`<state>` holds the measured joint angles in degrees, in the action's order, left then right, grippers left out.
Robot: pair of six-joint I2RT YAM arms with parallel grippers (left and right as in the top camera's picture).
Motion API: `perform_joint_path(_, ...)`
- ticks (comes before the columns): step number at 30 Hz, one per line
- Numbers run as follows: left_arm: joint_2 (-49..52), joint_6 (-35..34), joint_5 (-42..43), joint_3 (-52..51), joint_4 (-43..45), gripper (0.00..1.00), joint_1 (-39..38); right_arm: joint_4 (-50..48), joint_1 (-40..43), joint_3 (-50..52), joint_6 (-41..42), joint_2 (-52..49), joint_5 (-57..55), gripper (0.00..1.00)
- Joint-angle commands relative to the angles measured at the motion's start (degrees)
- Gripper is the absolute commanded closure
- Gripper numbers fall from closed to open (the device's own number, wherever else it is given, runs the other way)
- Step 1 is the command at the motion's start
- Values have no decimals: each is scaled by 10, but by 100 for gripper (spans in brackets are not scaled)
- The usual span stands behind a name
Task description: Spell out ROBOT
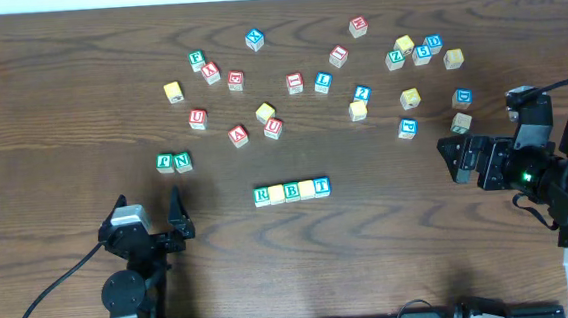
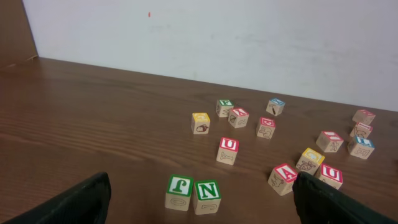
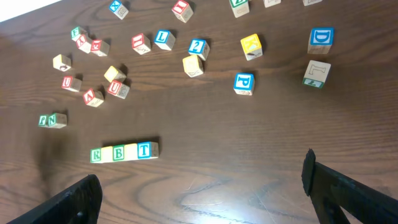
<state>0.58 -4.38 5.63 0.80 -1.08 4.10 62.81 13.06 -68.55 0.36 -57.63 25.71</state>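
Note:
A row of five letter blocks [image 1: 291, 191] lies at the table's middle: green R [image 1: 261, 195], a yellow block, green B [image 1: 291, 191], a yellow block, blue T [image 1: 322, 186]. I cannot read the letters on the yellow blocks. The row also shows in the right wrist view [image 3: 124, 151]. My left gripper [image 1: 148, 211] is open and empty at the front left, just short of a green J and N pair [image 2: 193, 193]. My right gripper [image 1: 455, 160] is open and empty at the right, well right of the row, over bare table [image 3: 199, 193].
Several loose letter blocks are scattered across the back half of the table [image 1: 298, 78], among them red U [image 1: 197, 117], red A [image 1: 238, 134], blue P [image 1: 407, 127] and blue D [image 1: 462, 97]. The green J and N pair [image 1: 174, 163] stands left of the row.

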Motion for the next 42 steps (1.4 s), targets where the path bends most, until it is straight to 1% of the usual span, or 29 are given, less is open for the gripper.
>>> perform_joint_path(1,-3,9,8,-5,-26,8,3,0,3,-3,-9,2,1,1)
perform_joint_path(12,-3,9,8,-5,-26,9,3,0,3,-3,-9,2,-1,1)
perform_joint_path(14,-3,9,8,-5,-26,9,3,-1,-4,0,-29,4,-1,1)
perform_joint_path(18,-3,9,8,-5,-26,9,3,-26,-47,14,-111,24,-2,1)
perform_joint_path(19,-3,9,8,-5,-26,8,3,-42,-63,21,-127,34,-6,1)
perform_joint_path(23,-3,9,8,-5,-26,8,3,-146,-119,83,-130,90,-45,1)
perform_joint_path(27,-3,9,8,-5,-26,8,3,-285,-162,189,-166,155,-46,1)
perform_joint_path(33,-3,9,8,-5,-26,8,3,-477,-199,340,-172,239,-46,1)
perform_joint_path(35,-3,9,8,-5,-26,8,3,-529,-212,381,-198,263,-45,1)
perform_joint_path(37,-3,9,8,-5,-26,8,3,-566,-225,417,-245,286,-45,1)
perform_joint_path(39,-3,9,8,-5,-26,9,3,-589,-236,453,-308,316,-46,1)
perform_joint_path(42,-3,9,8,-5,-26,9,3,-594,-245,491,-363,356,-47,1)
